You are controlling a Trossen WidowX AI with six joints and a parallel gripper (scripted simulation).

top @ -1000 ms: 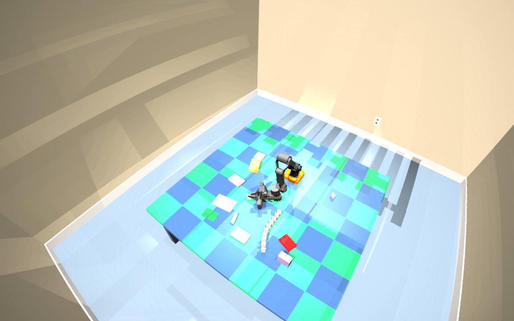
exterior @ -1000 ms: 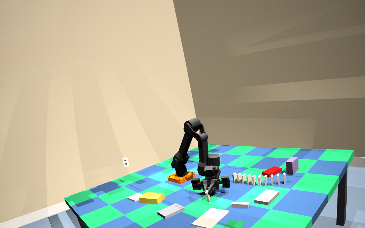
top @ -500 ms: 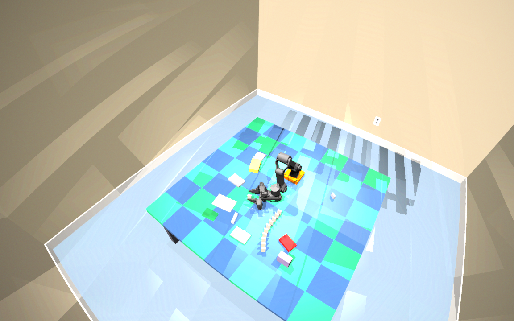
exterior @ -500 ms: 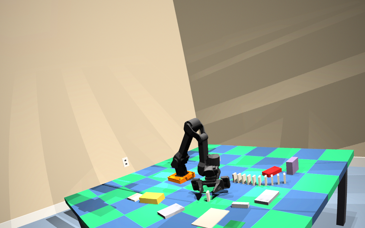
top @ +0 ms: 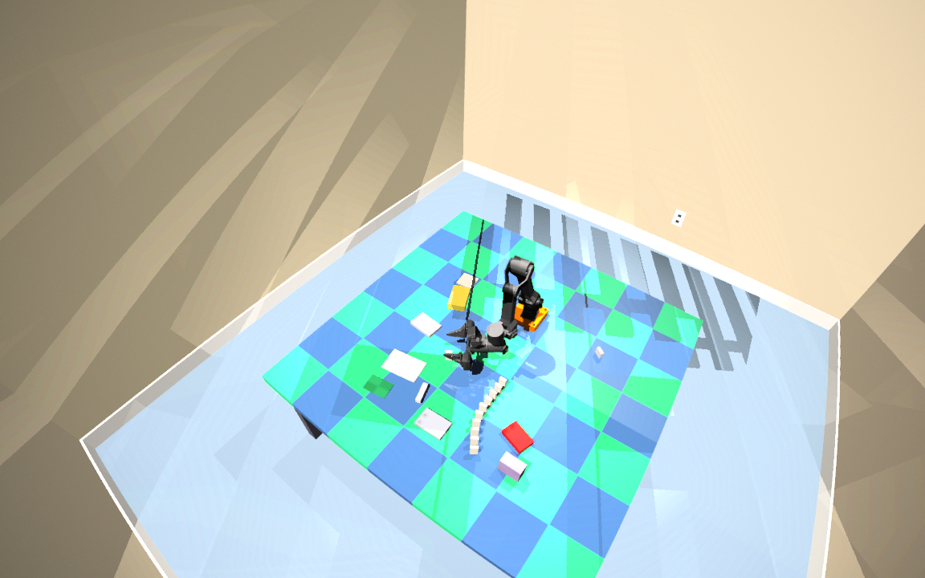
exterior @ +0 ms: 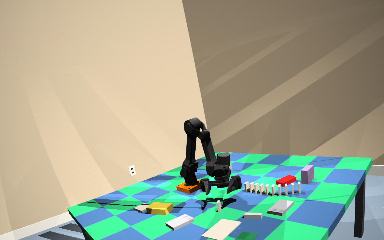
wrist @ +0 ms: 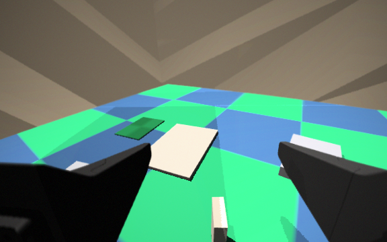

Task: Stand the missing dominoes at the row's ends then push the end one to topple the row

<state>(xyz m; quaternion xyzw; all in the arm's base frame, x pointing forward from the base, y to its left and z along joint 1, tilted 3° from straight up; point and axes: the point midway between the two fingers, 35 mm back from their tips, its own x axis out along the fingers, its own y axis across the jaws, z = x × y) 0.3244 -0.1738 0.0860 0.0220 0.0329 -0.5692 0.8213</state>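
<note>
A curved row of several cream dominoes (top: 474,449) (exterior: 261,188) stands upright on the checkered table. A single cream domino (exterior: 218,206) (wrist: 219,215) stands on the table well apart from the row; in the top view it is mostly hidden by the fingers. My gripper (top: 450,343) (exterior: 218,192) (wrist: 213,148) is wide open and empty, above this domino, with one finger to each side of it in the wrist view. Another small whitish piece (top: 599,352) is on the table on the far side of the arm; its pose is too small to tell.
A red block (top: 517,436) (exterior: 285,180) and a purple box (top: 512,466) (exterior: 307,174) are beside the row. A yellow block (top: 459,296) (exterior: 159,208), a grey bar (top: 421,392) (exterior: 252,215), a cream plate (top: 403,364) (exterior: 221,229) (wrist: 183,151), a green patch (top: 378,385) (wrist: 140,128) and pale slabs lie around.
</note>
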